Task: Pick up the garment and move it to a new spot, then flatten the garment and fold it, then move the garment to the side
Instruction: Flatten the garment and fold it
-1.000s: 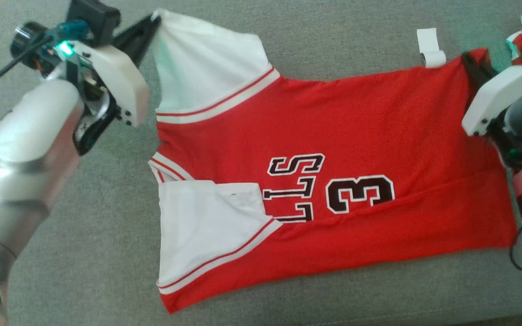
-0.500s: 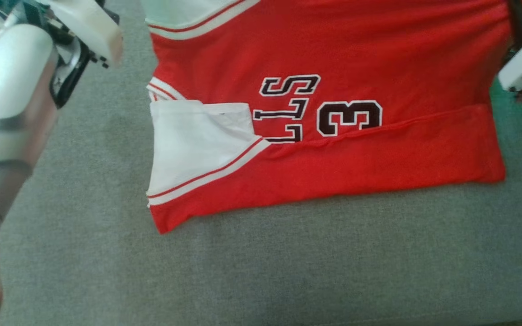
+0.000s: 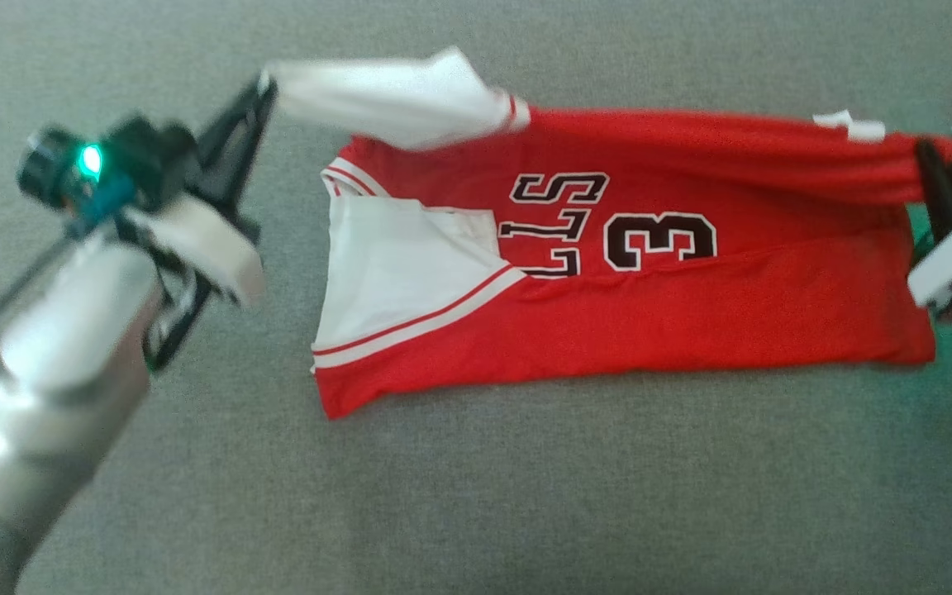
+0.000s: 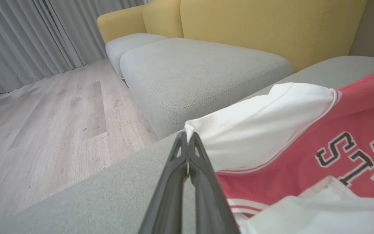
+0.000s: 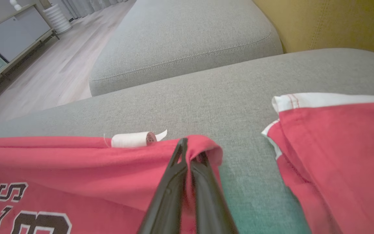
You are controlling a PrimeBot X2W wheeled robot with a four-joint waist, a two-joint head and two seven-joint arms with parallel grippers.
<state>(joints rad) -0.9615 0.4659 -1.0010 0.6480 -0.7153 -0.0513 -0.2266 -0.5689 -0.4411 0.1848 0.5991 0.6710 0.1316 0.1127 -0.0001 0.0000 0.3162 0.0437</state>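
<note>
On the grey sofa cushion point(image 3: 525, 496), the red jersey point(image 3: 691, 314) lies partly folded, its far edge lifted. Left gripper point(image 3: 265, 85) grasps the white sleeve point(image 3: 385, 103); right gripper point(image 3: 925, 150) grasps the hem corner point(image 5: 206, 144).

Smooth, matt knit cloth for the jersey point(image 3: 691, 330). Coarse woven fabric on the sofa seat point(image 3: 443, 496), matt. Glossy silvery casing on the left forearm point(image 3: 38, 397). Dark matt plastic on the left end effector point(image 4: 187, 138). Pale wood floor point(image 4: 60, 113), faint sheen.
</note>
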